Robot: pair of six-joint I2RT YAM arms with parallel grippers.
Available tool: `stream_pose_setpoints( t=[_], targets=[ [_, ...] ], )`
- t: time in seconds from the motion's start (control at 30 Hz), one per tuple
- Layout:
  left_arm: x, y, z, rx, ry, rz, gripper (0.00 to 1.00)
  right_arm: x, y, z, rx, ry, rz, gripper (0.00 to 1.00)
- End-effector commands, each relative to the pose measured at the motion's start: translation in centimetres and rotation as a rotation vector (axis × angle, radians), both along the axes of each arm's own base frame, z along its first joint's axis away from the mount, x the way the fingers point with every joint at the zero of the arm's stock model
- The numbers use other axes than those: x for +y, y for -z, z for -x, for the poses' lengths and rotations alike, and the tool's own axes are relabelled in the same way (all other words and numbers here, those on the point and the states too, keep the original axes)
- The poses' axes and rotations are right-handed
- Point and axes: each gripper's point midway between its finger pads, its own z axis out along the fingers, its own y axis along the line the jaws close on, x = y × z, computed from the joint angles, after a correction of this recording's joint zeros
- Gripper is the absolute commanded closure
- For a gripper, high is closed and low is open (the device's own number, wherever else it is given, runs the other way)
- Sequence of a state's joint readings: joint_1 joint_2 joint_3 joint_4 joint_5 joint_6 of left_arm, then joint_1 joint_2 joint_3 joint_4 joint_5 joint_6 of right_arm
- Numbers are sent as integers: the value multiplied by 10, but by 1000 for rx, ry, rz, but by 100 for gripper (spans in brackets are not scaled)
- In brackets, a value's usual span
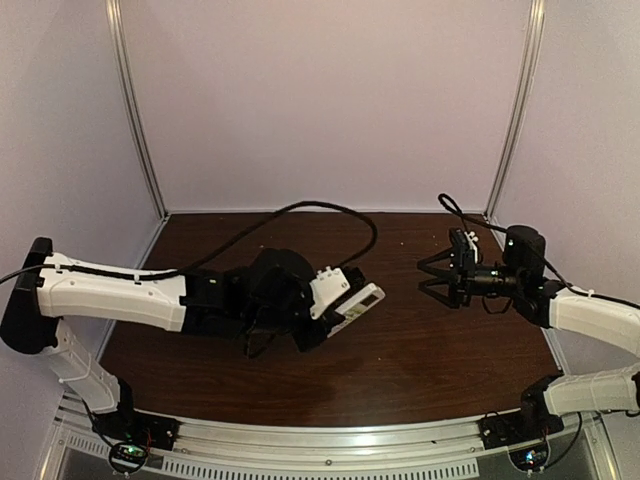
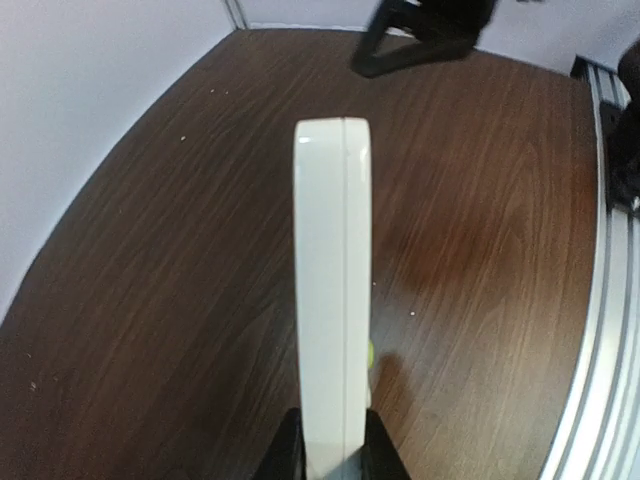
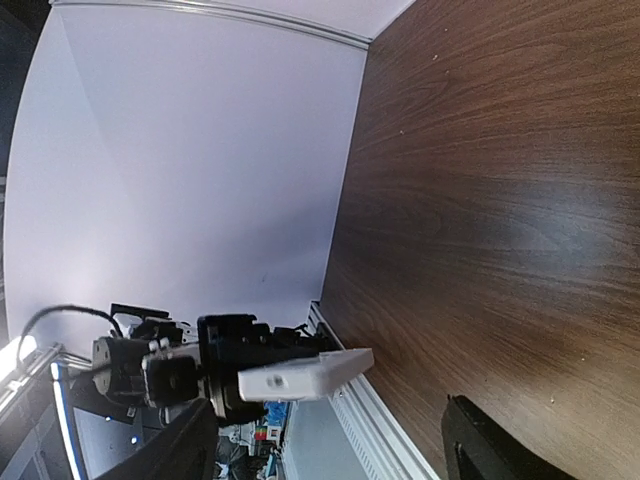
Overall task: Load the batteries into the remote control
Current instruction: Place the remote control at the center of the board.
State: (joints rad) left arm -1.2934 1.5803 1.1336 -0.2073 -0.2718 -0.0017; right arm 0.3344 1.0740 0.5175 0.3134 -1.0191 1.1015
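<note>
"While item one is aloft, what goes under hazards?"

"Item one: remote control [image 1: 356, 303], white, just right of centre in the top view. It is clamped by one end in my left pincer [image 1: 332, 300] and held clear of the desk [image 1: 430, 360]. Hazard, as I judge it: most of its length hangs out beyond the grip. A push near the free end could lever it round in the pads or knock it down.

Item two: right pincer [image 1: 432, 275], right of centre, spread wide and holding nothing. It points at the remote and is well apart from it. Hazard: an approach now would load nothing.

Item three: batteries, not found in any view. Hazard: none can be picked up until they are located."

"Which view adds what?"

"Top view: the only one showing both arms and the gap between them.

Left wrist: the remote edge-on, its seam running up the frame, with my pads pressed on either side at the bottom edge. Neither broad face shows.

Right wrist: one broad side of the remote, low and left of centre. I cannot tell whether a compartment is open."
</note>
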Motion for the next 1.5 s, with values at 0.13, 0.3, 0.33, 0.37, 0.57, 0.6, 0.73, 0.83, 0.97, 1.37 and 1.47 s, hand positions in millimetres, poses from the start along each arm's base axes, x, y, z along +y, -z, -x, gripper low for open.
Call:
stream_pose_setpoints(
  t=[0.13, 0.3, 0.33, 0.37, 0.57, 0.6, 0.73, 0.83, 0.97, 1.37, 1.47],
  targets=[
    [8, -12, -20, 584, -121, 497, 100, -9, 17, 3, -27, 10, 102, 22],
    [9, 15, -24, 785, -187, 579, 100, -12, 26, 8, -29, 14, 134, 22],
    [9, 19, -24, 827, -199, 603, 100, -13, 28, 8, -26, 15, 135, 22],
    [9, 21, -25, 851, -203, 627, 100, -13, 28, 9, -28, 11, 135, 22],
    [5, 42, -29, 968, -257, 689, 100, -14, 33, 13, -28, 5, 145, 22],
    [5, 48, -29, 989, -281, 690, 100, -14, 34, 13, -26, 5, 147, 22],
    [5, 70, -31, 1055, -341, 702, 100, -14, 36, 15, -22, 2, 146, 22],
    [6, 81, -34, 1072, -385, 704, 100, -15, 37, 15, -24, 4, 148, 22],
    [7, 97, -37, 1076, -431, 676, 100, -15, 40, 17, -18, 2, 148, 23],
    [16, 132, -35, 1136, -547, 605, 90, -14, 43, 19, -11, -7, 145, 22],
    [17, 137, -35, 1147, -562, 594, 84, -15, 42, 18, -15, -5, 144, 22]
  ],
)
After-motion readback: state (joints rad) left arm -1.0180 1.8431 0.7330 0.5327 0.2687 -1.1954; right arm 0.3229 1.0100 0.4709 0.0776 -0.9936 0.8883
